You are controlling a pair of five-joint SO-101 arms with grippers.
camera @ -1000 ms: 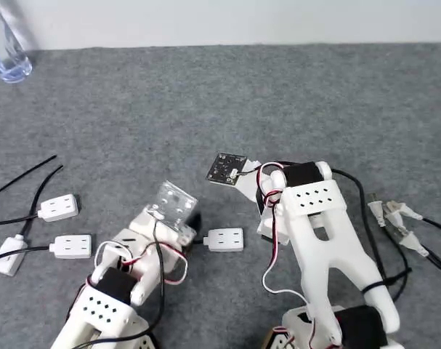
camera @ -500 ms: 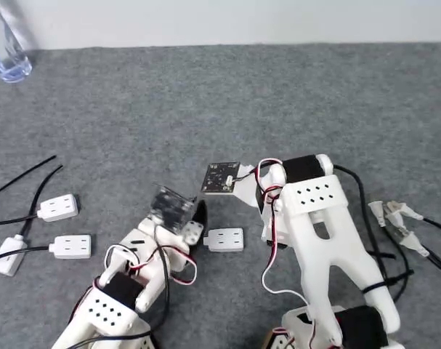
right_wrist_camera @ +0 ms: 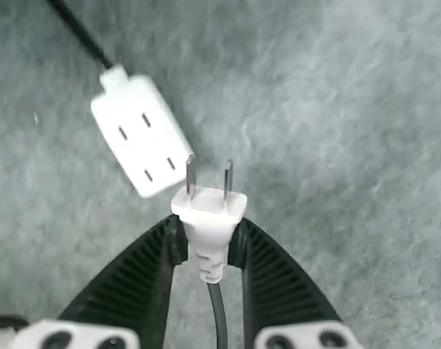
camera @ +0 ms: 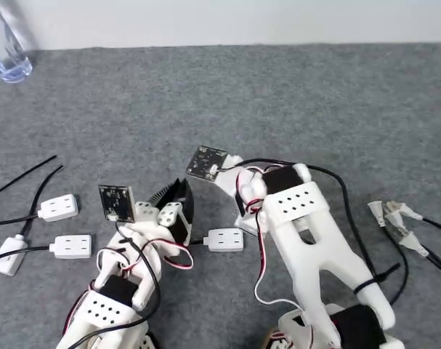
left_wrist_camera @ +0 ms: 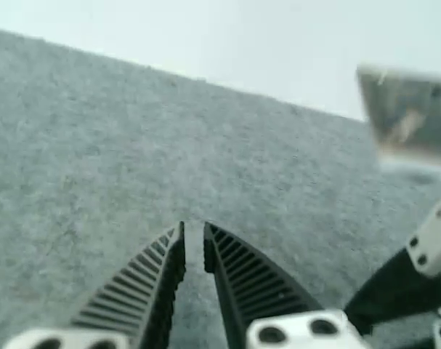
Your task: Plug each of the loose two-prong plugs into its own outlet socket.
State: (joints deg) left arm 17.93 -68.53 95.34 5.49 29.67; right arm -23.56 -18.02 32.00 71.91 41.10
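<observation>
The grey carpeted table (camera: 278, 94) lies under both of my arms. In the high view my right arm (camera: 307, 240) stretches forward near the middle of it. My left arm (camera: 126, 283) sits beside it, its wrist turned up and away from the carpet.

My left claw (left_wrist_camera: 194, 227) holds nothing. Its two ribbed fingers are drawn together with just a thin slit between them, and it points out over bare carpet.

My right claw (right_wrist_camera: 207, 224) is clamped on the white plug (right_wrist_camera: 209, 207), one finger on each side of its body. The cord runs back between the fingers.

A white socket (right_wrist_camera: 139, 134) lies flat on the carpet between my two arms, its black cord leading off from its far end. The plug's two prongs point at the socket's near end. One prong overlaps its corner in my right wrist view, and I cannot tell whether they touch. The plug is not in the slots.

Three more sockets (camera: 59, 207) (camera: 71, 246) on black cords lie well off to my left. Three loose plugs (camera: 389, 213) (camera: 413, 245) lie close together far to my right.
</observation>
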